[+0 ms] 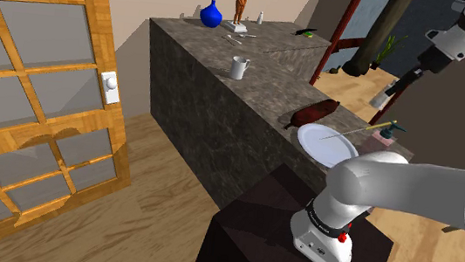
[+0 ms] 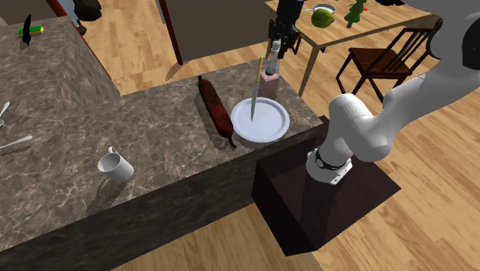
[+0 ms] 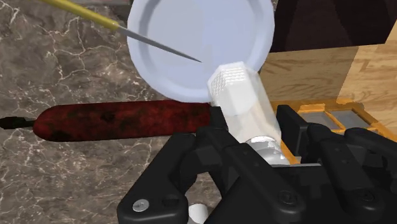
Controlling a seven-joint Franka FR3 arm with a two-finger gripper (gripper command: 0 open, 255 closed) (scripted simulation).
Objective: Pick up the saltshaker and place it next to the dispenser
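Wooden floorboards [image 1: 119, 202] surround a long counter [image 1: 270, 81] with a dark marbled top, and a wood-framed glass door [image 1: 24, 88] stands at the shoulder view's left. At the counter's near end a white plate [image 2: 265, 125] lies beside a dark red sausage [image 2: 215, 108]. A thin knife [image 2: 255, 88] with a yellow handle rests with its point over the plate. A pink dispenser [image 1: 386, 140] stands at the counter's edge, just beyond the plate. The black gripper [image 2: 278, 42] hangs in the air above this end. Its 2 fingers [image 3: 210, 143] are clasped on the saltshaker [image 3: 240, 95], a white bottle with a perforated cap. The saltshaker is clear of the counter, tilted, and above the dispenser in the second exterior view. Farther along the counter sit a white mug [image 1: 239, 67], a blue vase [image 1: 211, 14] and a brown figurine [image 1: 241, 14].
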